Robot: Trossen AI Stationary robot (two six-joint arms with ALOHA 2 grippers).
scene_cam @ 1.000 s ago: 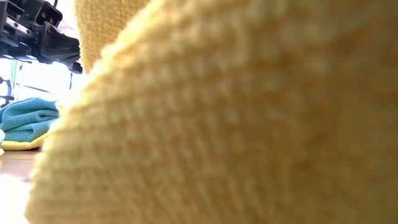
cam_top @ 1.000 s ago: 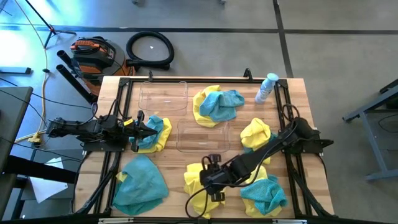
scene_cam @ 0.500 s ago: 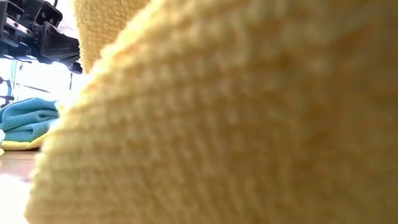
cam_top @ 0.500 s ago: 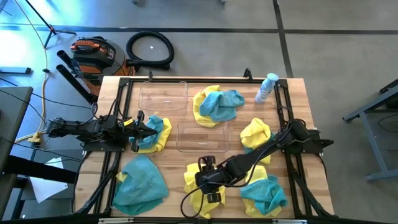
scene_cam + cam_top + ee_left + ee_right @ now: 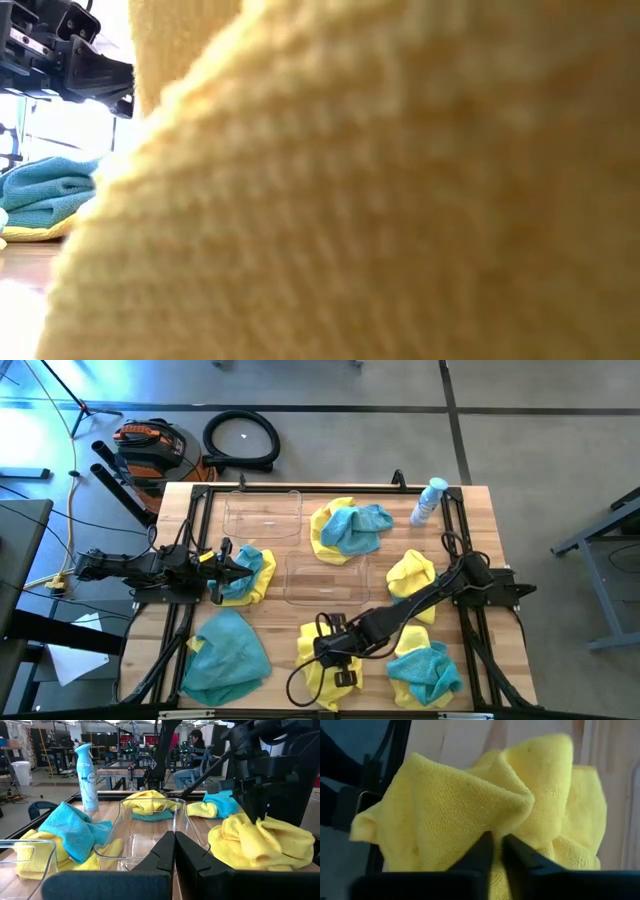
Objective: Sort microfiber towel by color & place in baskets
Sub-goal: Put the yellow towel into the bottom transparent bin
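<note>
Yellow towel (image 5: 485, 810) between right tool (image 5: 495, 851) fingers

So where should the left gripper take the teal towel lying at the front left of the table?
Take the teal towel from straight above, near its raised, wrinkled middle: it lies spread and flat, so the edges give little to pinch. The left gripper, shut, is above the nearby teal-and-yellow heap.
</note>
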